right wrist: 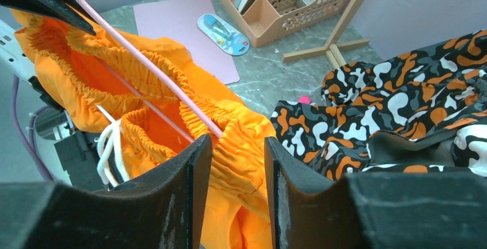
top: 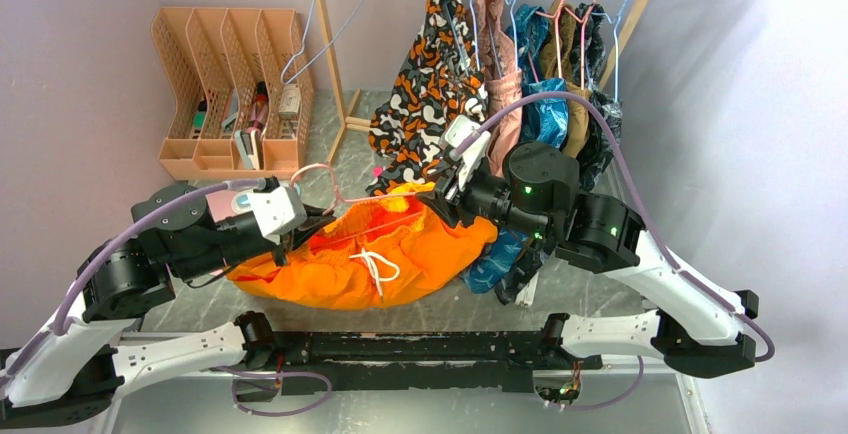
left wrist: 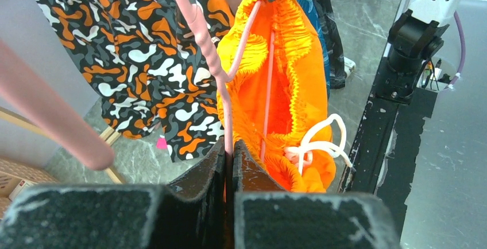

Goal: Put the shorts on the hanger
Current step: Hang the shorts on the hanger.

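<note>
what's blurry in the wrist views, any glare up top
Left wrist: the hanger wire nearest the lens is a soft pink blur, the shorts sharp. Right wrist: the right gripper is dark and soft up close. Top external: no glare, the wall washed pale.

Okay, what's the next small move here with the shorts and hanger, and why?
Probably ease the right gripper toward the left gripper, drawing the shorts farther onto the hanger. The left gripper is clamped on the pink wire, and only part of it sits inside the waistband opening.
</note>
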`<state>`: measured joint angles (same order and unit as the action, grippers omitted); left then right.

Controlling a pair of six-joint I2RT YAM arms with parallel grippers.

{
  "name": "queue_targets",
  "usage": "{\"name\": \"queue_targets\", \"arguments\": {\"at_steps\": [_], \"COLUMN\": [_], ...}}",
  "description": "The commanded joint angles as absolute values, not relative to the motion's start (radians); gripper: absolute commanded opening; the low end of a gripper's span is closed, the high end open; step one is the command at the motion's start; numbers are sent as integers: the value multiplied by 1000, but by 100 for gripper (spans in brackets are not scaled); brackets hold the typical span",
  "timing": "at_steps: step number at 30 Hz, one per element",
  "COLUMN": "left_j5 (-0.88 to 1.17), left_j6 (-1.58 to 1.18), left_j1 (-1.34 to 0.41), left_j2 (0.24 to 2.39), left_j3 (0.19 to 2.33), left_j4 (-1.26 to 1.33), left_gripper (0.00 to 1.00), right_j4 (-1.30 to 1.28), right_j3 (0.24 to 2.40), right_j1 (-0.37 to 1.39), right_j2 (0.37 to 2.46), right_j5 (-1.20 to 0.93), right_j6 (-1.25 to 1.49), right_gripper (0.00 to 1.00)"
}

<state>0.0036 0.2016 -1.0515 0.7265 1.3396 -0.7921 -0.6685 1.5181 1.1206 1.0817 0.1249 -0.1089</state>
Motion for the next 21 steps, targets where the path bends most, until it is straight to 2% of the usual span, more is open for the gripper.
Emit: {"name": "queue_targets", "arguments": {"at_steps": [1,8,21], "left_j5": [-31,-17,40], "left_j6": [192,202,215], "left_j1": [-1050,-1049,-1050], "left_j2": [719,731,776], "left_j3": [1343,1361,1332], "left_j4": [-721,-688,-612], "left_gripper": [7,7,7], "right_j4": [-685,-692,-519], "right_j3": [1523,1533,1595], "right_j1": [1123,1122,1122], "right_j2": [1091,1123,1170], "right_j5": [140,115,-31], "right_j6": [-103,-87,-53], "right_gripper": [36,1,0]}}
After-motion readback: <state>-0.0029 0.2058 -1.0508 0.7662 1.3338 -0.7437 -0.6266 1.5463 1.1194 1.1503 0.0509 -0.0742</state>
